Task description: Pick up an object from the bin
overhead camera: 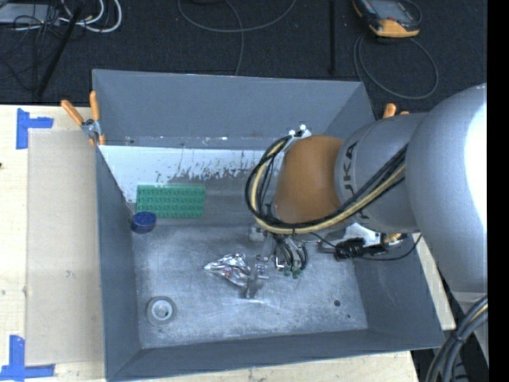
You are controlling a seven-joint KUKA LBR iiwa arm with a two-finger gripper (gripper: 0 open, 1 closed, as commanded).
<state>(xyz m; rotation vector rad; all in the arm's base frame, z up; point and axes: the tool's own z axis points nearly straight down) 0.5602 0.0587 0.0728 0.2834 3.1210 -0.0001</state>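
Observation:
My gripper [256, 279] is low over the middle of the bin floor, under the orange-covered wrist. It sits at the right end of a crumpled, shiny silver wrapper [225, 267] and touches or overlaps that end. The rest of the wrapper stretches out to the left of the gripper on the floor. The view does not show whether the wrapper is held.
A green studded plate [170, 200] leans at the back left wall. A small blue cap [143, 223] lies just below its left corner. A clear round lid [161, 309] rests near the front left corner. The arm covers the bin's right side.

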